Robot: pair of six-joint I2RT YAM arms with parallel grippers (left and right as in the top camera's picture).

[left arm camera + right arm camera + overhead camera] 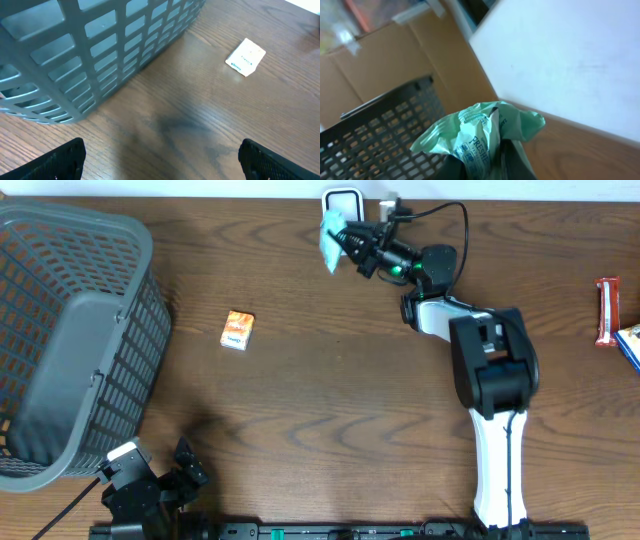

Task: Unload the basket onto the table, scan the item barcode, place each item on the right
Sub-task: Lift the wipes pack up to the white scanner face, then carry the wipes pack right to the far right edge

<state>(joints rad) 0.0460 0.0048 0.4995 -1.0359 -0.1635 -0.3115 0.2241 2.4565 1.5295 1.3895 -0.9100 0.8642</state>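
where the right gripper (346,236) pinches, mint pouch (470,127) looks crinkled.

Your right arm (492,370) extends forward, right gripper (350,238) clamped on a green packet (329,230). Your left gripper (190,463) sits low at near left, jaws wide apart.

A grey basket (140,350) stands at the left end of the table (350,400), and a small orange box (237,330) lies flat near it. A red bar (606,310) and a blue packet (630,345) lie at the right edge.
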